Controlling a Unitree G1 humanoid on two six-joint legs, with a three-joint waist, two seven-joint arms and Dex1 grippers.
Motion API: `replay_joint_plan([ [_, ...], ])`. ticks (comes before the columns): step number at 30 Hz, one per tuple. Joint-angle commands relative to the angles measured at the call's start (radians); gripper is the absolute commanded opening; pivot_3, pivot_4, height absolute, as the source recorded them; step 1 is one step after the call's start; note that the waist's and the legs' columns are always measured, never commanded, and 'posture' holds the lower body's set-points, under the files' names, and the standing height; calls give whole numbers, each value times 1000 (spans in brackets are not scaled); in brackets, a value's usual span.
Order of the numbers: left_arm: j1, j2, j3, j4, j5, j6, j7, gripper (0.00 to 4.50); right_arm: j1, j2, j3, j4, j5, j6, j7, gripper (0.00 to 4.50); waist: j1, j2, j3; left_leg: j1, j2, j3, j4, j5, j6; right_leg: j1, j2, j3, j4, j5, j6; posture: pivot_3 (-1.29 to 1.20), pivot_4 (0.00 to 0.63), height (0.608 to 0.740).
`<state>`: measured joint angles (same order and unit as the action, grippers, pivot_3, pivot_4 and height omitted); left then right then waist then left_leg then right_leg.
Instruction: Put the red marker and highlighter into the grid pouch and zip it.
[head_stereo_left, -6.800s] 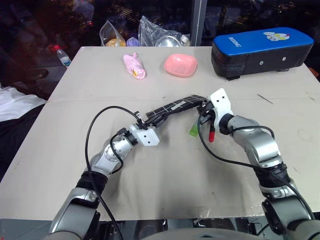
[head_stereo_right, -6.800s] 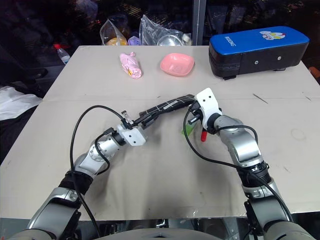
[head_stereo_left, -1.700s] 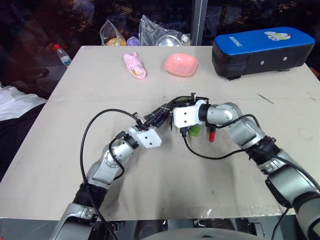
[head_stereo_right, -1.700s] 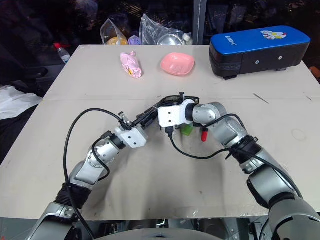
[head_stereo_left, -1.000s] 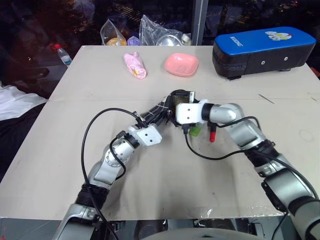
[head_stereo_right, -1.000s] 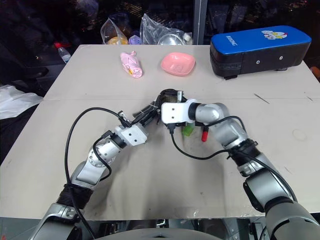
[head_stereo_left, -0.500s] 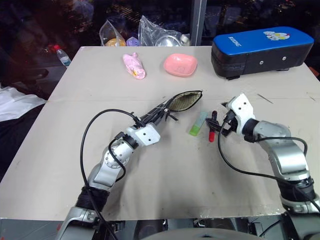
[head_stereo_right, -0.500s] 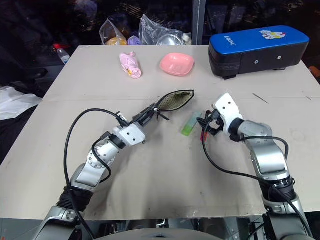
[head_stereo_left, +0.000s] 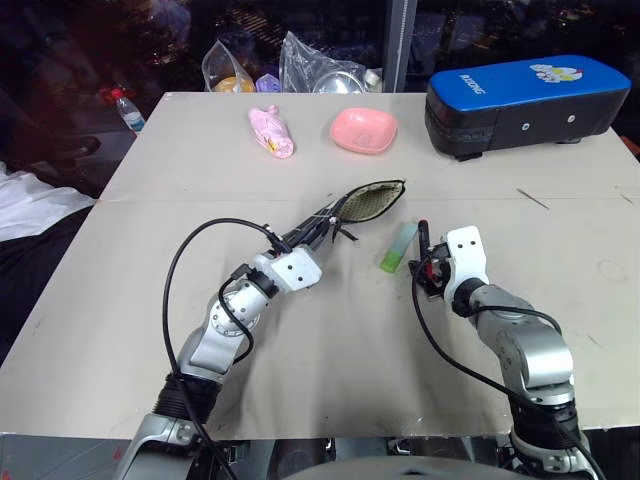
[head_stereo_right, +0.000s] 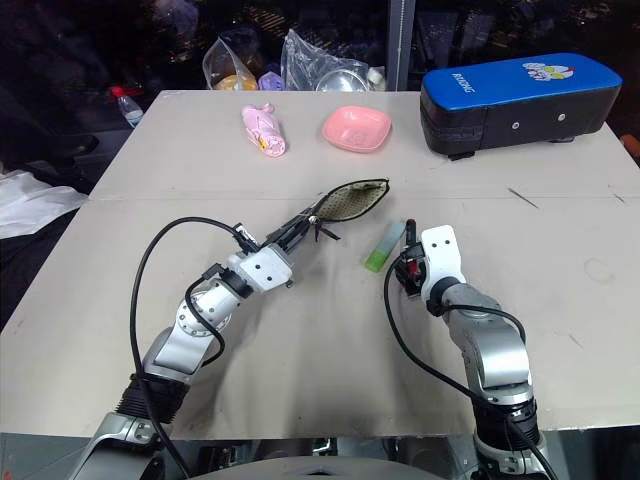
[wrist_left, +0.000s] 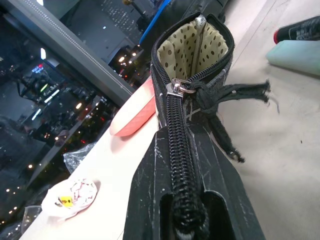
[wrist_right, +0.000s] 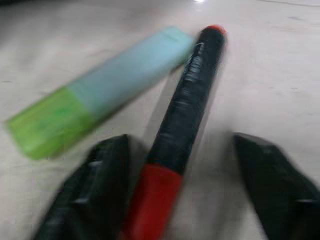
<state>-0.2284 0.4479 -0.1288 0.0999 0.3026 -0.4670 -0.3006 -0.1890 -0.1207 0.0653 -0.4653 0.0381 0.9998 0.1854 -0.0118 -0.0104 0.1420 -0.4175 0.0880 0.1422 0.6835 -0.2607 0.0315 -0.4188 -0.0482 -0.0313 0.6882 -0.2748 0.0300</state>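
Right gripper (wrist_right: 180, 200) straddling the red marker (wrist_right: 185, 130), left gripper (wrist_left: 187, 220) holding the grid pouch (wrist_left: 192, 60) up.

The left fingers are pinching the pouch's zippered edge, keeping it raised off the table (head_stereo_left: 330, 350) with its dotted mouth gaping open. The right fingers are standing apart on either side of the marker's red end. The highlighter (head_stereo_left: 396, 246) is lying on the table just beside the marker, near the pouch's open mouth.

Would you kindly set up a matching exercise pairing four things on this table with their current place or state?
Things:
1. grid pouch
2. red marker
3. highlighter
4. pink dish

States:
A. lying between open fingers of the right gripper
B. far side of the table, beside the blue-topped case
C. mouth open, held by the left gripper
D. lying free between pouch and marker

Pairs: 1-C, 2-A, 3-D, 4-B
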Motion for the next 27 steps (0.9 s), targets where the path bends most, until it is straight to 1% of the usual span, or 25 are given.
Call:
replay_joint_plan([
  [1, -1, 0, 7, -46, -12, -4, 5, 0, -5, 12, -2, 3, -42, -18, -75, 1271, -1, 0, 0, 0, 0, 0, 0, 0, 0, 0, 0, 0, 0, 0, 0, 0, 150, 717],
  [2, -1, -1, 7, -45, -12, -4, 5, 0, -15, 13, -12, 12, -53, -35, -96, 700, -1, 0, 0, 0, 0, 0, 0, 0, 0, 0, 0, 0, 0, 0, 0, 0, 150, 717],
  [3, -1, -2, 7, -44, -11, -4, 6, 0, -23, 8, -20, 19, -61, -49, -111, 332, 1, 0, 0, 0, 0, 0, 0, 0, 0, 0, 0, 0, 0, 0, 0, 0, 150, 717],
  [9, -3, -9, 2, -42, -8, -4, 8, 0, -79, -53, -73, 60, -70, -114, -116, 309, -1, 0, 0, 0, -1, 0, 0, 0, 0, 1, -1, 0, 0, 0, 0, 0, 150, 717],
  [11, -5, -12, 1, -42, -7, -4, 9, 0, -112, -116, -71, 80, -67, -193, -64, 309, -2, 0, 0, 0, -1, 0, 0, 0, 0, 0, 0, 0, 0, 0, 0, 0, 150, 717],
  [15, -7, -18, -2, -39, -6, -5, 9, 0, -154, -384, 61, 128, -84, -587, 255, 309, -3, 1, 1, 0, -1, 0, -1, 0, 0, 0, 0, 0, -1, 0, 0, 0, 150, 717],
  [18, -8, -19, -3, -36, -6, -9, 6, 0, -192, -529, 120, 181, -110, -793, 413, 309, -3, 1, 1, 0, 0, -1, -2, -1, 2, 1, 1, 0, -2, 0, 0, 0, 150, 717],
  [20, -10, -19, -2, -33, -7, -12, 4, 0, -252, -620, 180, 247, -166, -959, 510, 309, -2, 0, 2, 0, 0, -1, -2, -1, 1, 1, 1, 0, -3, 0, 0, 0, 150, 717],
  [22, -14, -19, -4, -29, -6, -15, 4, 0, -306, -654, 214, 310, -195, -1055, 561, 309, -2, 0, 2, 1, 0, 0, -1, 0, 1, 1, 1, 1, -3, 0, 0, 0, 150, 717],
  [27, -21, -14, -12, -31, 1, -26, -2, 0, -448, -646, 275, 457, -285, -1218, 600, 309, -2, -1, 3, 1, 0, 1, 0, 0, 0, 2, 1, 1, -3, 0, 0, 0, 150, 717],
])
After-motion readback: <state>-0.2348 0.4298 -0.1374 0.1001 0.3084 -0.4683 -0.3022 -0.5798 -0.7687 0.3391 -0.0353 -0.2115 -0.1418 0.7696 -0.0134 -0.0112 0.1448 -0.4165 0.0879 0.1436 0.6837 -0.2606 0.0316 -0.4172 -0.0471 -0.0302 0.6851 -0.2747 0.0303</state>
